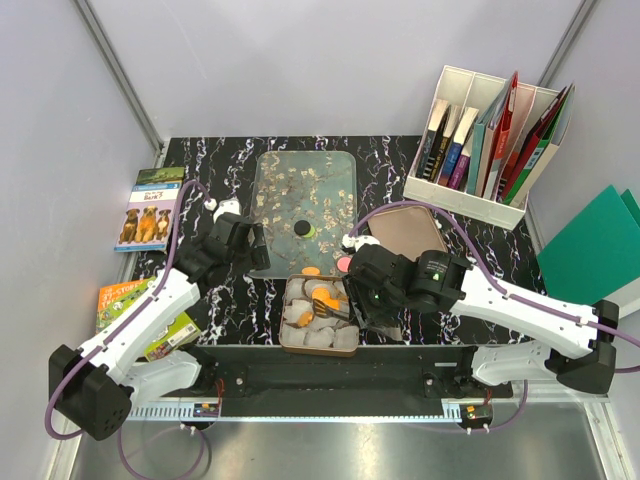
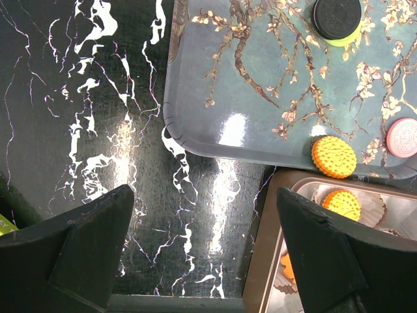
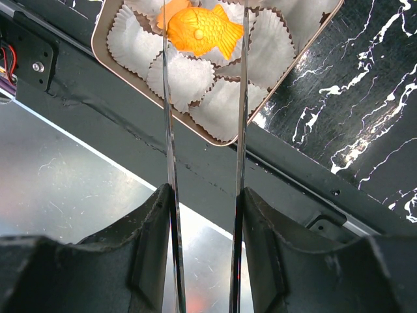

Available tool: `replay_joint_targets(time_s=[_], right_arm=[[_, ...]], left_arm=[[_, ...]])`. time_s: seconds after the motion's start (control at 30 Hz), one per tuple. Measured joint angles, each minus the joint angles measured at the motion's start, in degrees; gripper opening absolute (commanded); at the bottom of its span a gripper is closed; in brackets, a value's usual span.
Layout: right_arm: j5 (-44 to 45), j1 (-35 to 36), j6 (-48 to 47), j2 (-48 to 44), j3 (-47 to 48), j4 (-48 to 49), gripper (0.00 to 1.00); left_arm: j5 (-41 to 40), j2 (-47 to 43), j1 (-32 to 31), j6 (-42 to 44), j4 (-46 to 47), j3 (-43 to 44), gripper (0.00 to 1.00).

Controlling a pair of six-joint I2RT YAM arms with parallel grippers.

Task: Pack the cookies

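In the right wrist view, my right gripper (image 3: 205, 195) is shut on metal tongs (image 3: 171, 130). The tong tips pinch an orange fish-shaped cookie (image 3: 199, 31) over the white paper cups in the brown box (image 3: 296, 62). From above, this gripper (image 1: 365, 290) sits at the box's (image 1: 285, 335) right side. My left gripper (image 2: 205, 215) is open over bare table by the blossom tray's (image 2: 260, 98) corner, holding nothing. A black cookie on a green one (image 2: 336, 17), a round orange cookie (image 2: 333, 156) and a pink cookie (image 2: 402, 137) lie on the tray. Another orange cookie (image 2: 342, 203) rests in a cup.
A white file holder with books (image 1: 490, 140) stands at the back right, with a green folder (image 1: 595, 245) beyond the table edge. A brown lid (image 1: 405, 230) lies right of the tray. Picture books (image 1: 150, 208) lie at the left edge.
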Motion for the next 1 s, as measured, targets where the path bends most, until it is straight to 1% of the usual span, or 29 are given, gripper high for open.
replay_joint_targets(time_s=[0.27, 0.67, 0.83, 1.0], right_arm=[[0.02, 0.24, 0.11, 0.17, 0.0, 0.02, 0.58], [-0.02, 0.72, 0.26, 0.92, 0.0, 0.02, 0.59], [0.0, 0.85, 0.28, 1.07, 0.0, 0.04, 0.62], [-0.02, 1.14, 0.31, 1.09, 0.02, 0.04, 0.62]], left_arm=[[0.0, 0.0, 0.0, 0.0, 0.02, 0.0, 0.94], [0.0, 0.0, 0.0, 0.0, 0.0, 0.0, 0.94], [0.02, 0.0, 0.0, 0.0, 0.02, 0.0, 0.94], [0.0, 0.0, 0.0, 0.0, 0.02, -0.02, 0.94]])
